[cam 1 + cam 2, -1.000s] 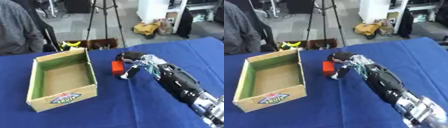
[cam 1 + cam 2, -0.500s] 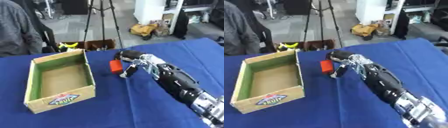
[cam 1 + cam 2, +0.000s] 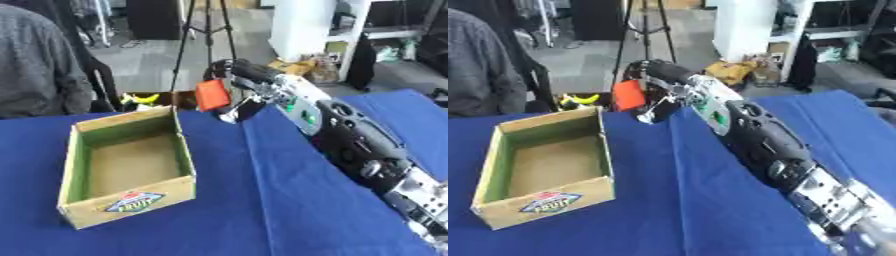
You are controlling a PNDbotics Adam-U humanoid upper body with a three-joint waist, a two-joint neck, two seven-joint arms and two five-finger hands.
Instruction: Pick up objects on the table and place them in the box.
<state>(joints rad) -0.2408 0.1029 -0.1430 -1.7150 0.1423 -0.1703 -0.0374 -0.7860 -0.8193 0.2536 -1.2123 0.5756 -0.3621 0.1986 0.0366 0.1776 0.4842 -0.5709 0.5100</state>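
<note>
Blue cloth covers the desk (image 3: 262,200); an open cardboard box (image 3: 127,167) waits empty at left. Reaching across, the right hand (image 3: 249,87) has its fingers closed around a red block (image 3: 212,95), held aloft near the box's far corner, presumably for dropping in.

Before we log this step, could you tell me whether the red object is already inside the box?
No, the red object is held by the right hand beyond the far right corner of the box, which looks empty.
</note>
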